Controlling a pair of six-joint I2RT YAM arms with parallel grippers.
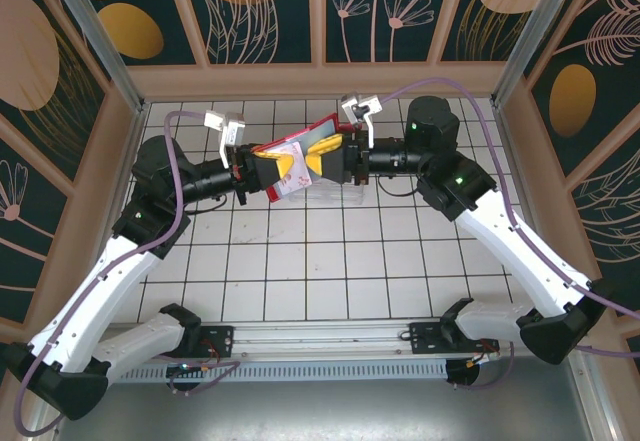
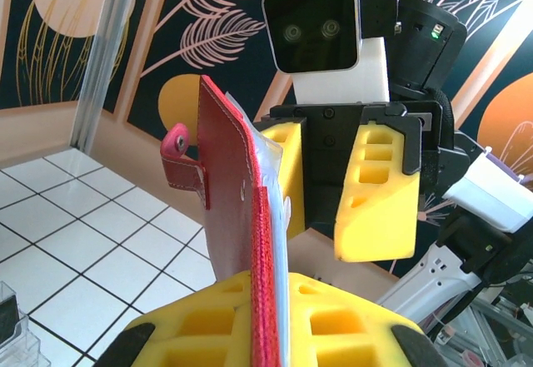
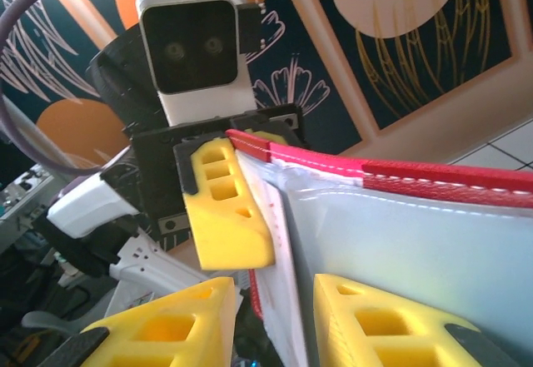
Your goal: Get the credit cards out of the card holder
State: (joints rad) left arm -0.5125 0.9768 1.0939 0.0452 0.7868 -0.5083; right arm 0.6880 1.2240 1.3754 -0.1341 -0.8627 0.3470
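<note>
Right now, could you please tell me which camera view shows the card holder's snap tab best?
Left wrist: the snap tab juts from the card holder. Top external gives the holder small; right wrist, its pocket side.

No readable text or number on the card holder (image 2: 229,184); none elsewhere

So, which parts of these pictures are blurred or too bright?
Top view: evenly lit and sharp, soft shadows on the table. Left wrist view: the card holder is fairly sharp, the near yellow fingers slightly soft. Right wrist view: the card holder's pale inside shows mild glare, the top left corner is washed out.
</note>
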